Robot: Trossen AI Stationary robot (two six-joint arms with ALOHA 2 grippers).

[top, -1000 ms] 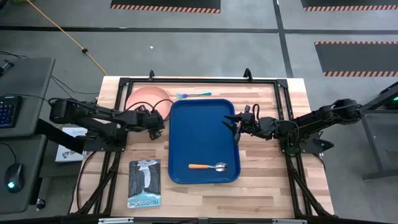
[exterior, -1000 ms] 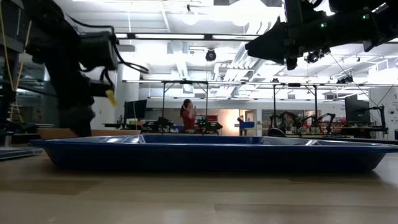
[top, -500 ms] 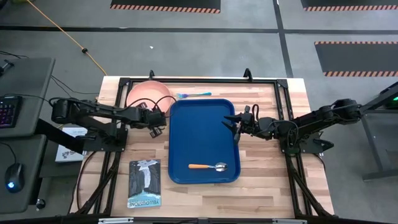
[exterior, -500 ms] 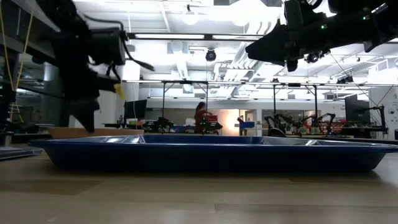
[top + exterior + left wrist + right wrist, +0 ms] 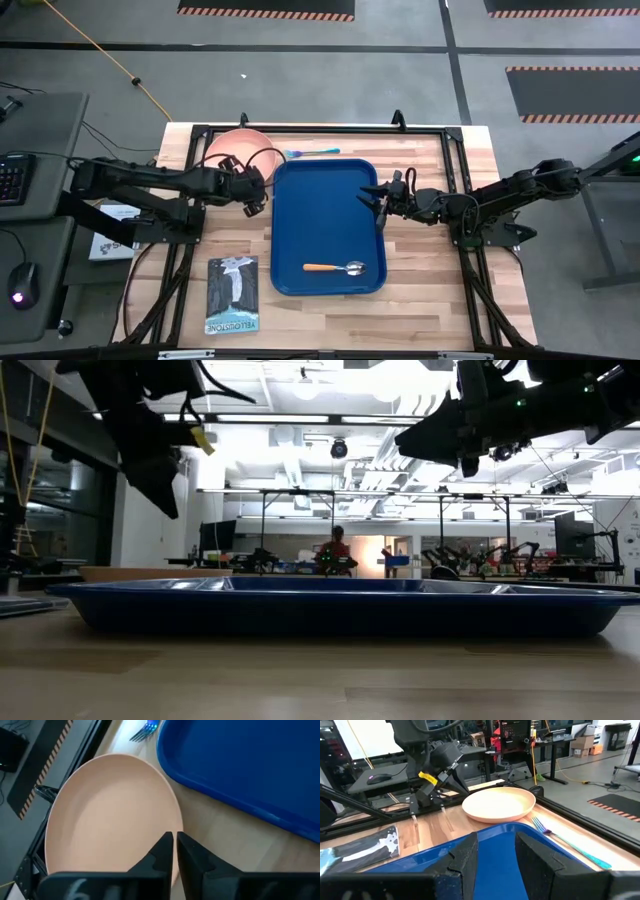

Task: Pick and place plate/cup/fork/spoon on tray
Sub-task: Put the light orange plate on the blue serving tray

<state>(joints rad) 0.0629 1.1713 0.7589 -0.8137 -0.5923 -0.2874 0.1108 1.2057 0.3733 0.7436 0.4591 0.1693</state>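
The salmon-pink plate is at the table's far left, beside the blue tray. My left gripper is shut above the plate's rim, at the plate's near side by the tray. The light-blue fork lies on the wood just beyond the tray's far rim. The orange-handled spoon lies inside the tray near its front end. My right gripper hovers open over the tray's right part with nothing between its fingers. The cup is out of view. My left gripper is over the plate's rim with nothing between its two fingers, on the side next to the tray. The fingers come from the table's left side, slanting down, and stop above the rim. The plate rests on the table.
A grey-blue booklet lies at the table's near left. A black metal frame runs around the table top. Bare wood shows to the right of the tray. A person stands far back in the room.
My left gripper has gone up and a little toward the table's far edge. The plate now stands a little nearer the far edge than before. My right arm has kept still.
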